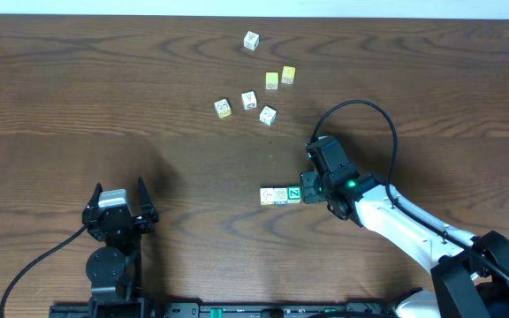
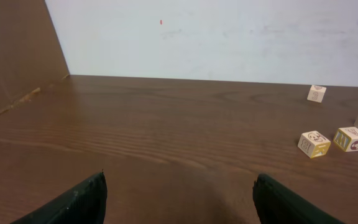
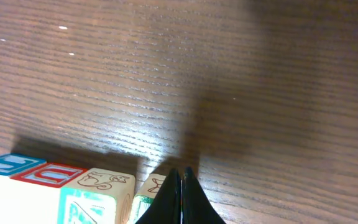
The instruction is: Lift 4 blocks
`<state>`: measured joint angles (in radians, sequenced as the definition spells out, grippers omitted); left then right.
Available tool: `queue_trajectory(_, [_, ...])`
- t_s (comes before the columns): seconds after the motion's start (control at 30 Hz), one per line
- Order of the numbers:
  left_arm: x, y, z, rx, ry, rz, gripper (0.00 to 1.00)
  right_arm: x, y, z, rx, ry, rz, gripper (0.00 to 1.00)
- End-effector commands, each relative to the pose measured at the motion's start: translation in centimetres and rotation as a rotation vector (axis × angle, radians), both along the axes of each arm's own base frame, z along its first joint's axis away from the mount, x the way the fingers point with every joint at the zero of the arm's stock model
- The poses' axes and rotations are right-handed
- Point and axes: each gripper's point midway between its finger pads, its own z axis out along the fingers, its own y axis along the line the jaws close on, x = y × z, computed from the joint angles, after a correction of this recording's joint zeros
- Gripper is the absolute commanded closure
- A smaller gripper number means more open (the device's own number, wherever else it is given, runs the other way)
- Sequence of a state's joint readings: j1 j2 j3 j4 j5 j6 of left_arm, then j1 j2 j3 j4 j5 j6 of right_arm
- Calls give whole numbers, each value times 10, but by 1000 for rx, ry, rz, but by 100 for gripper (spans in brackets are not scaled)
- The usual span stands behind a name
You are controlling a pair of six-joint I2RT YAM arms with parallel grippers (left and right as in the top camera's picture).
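4 blocks (image 1: 281,195), small wooden letter cubes, flat on the table in a tight straight row, sides touching: cream block (image 1: 268,196) with yellowish print outermost, blue-edged block (image 1: 281,196) in the middle, green block (image 1: 294,193) with white letter nearest my right gripper (image 3: 180,186); can't place the fourth from overhead

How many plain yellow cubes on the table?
2: nearer yellow cube and farther yellow cube, side by side in the far cluster. Another could hide under the right arm.

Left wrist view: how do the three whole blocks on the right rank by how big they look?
1 and 2, tied: left yellow-edged block and right yellow-edged block, side by side, look alike.
3: far white block, smallest looking, though it sits farther from the camera, so that proves little.
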<state>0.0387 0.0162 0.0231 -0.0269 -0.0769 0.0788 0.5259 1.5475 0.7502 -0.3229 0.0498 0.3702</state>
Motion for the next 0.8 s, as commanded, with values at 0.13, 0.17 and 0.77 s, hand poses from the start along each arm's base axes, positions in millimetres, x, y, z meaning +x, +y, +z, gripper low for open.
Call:
queue_trajectory(0.13, [-1, 3, -19, -5, 61, 18, 24, -5, 1, -7, -3, 17, 9, 99])
queue_trajectory(0.17, [-1, 3, -19, -5, 61, 18, 25, -5, 1, -6, -2, 14, 9, 99])
queue_trajectory(0.77, [-1, 3, -19, -5, 61, 18, 24, -3, 16, -2, 70, 9, 52, 99])
